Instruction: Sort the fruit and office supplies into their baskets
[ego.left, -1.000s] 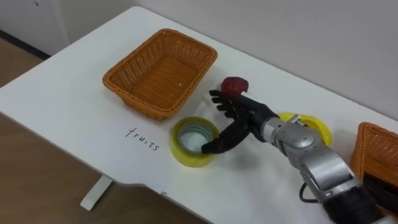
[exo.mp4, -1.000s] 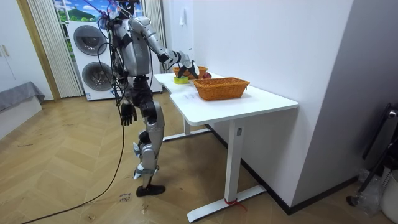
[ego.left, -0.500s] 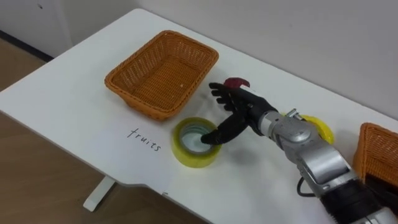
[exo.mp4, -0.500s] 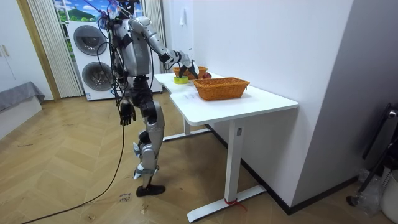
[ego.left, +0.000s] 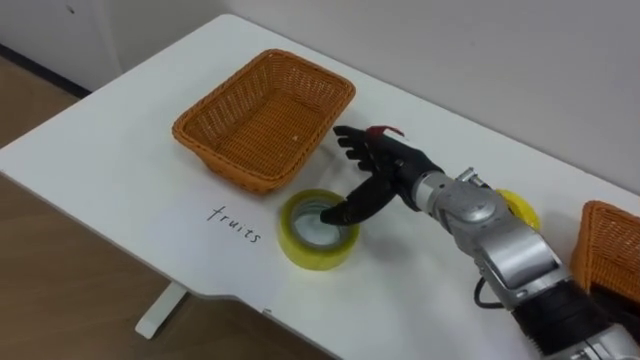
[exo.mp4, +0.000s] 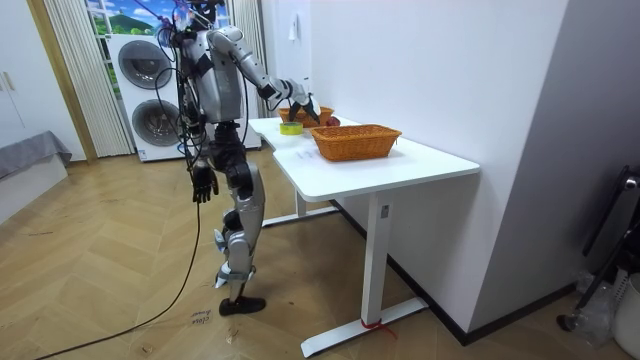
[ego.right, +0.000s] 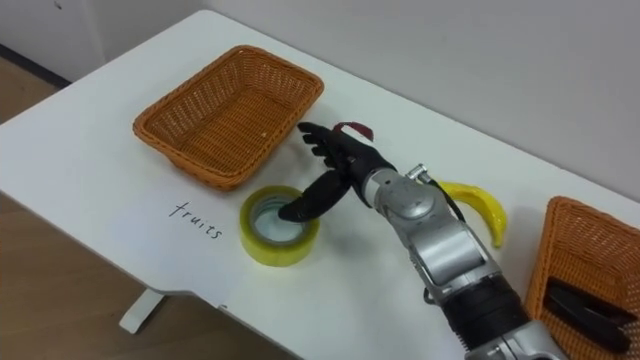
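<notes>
Just below my right hand (ego.left: 385, 175), a glossy yellow ring of tape (ego.left: 318, 229) lies flat on the white table (ego.left: 120, 150). The thumb hovers over its hole and the fingers are spread straight, gripping nothing. Behind the knuckles sits a small dark-red fruit (ego.left: 383, 131), partly hidden. A curved yellow banana (ego.right: 475, 198) lies behind the wrist. Left of the hand stands a rectangular woven orange basket (ego.left: 265, 115). My left hand (exo.mp4: 204, 183) hangs by the thigh above the herringbone wood floor (exo.mp4: 100, 290).
</notes>
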